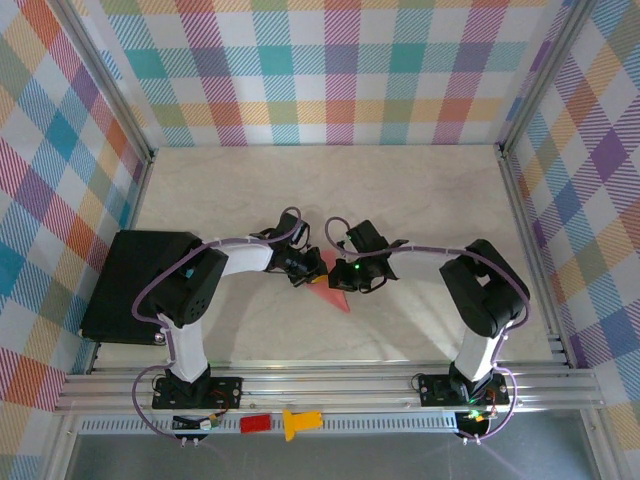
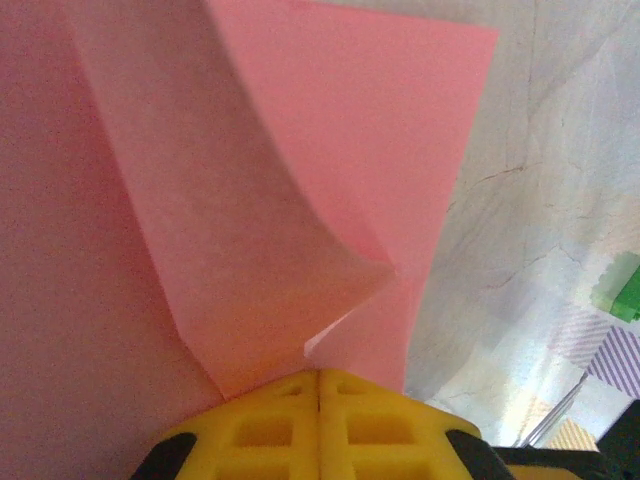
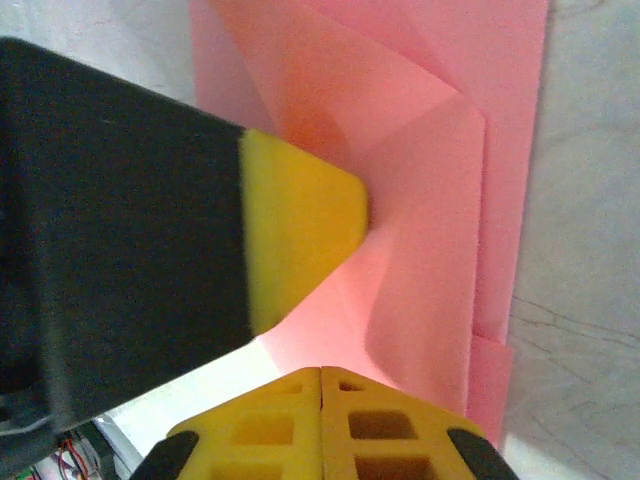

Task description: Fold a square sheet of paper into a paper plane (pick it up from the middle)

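Left end effector (image 2: 320, 385) closed, pinching the sheet of paper (image 2: 300, 180) right at its tips. Right end effector (image 3: 320, 385) closed too, gripping the same sheet from the opposite side. From above we see wide marbled surface (image 1: 420, 200) around both, out to the checked walls (image 1: 330, 70). Wrist views add detail: thin matte pink paper, diagonal creases, one curled flap, straight outer edges beyond the tips.
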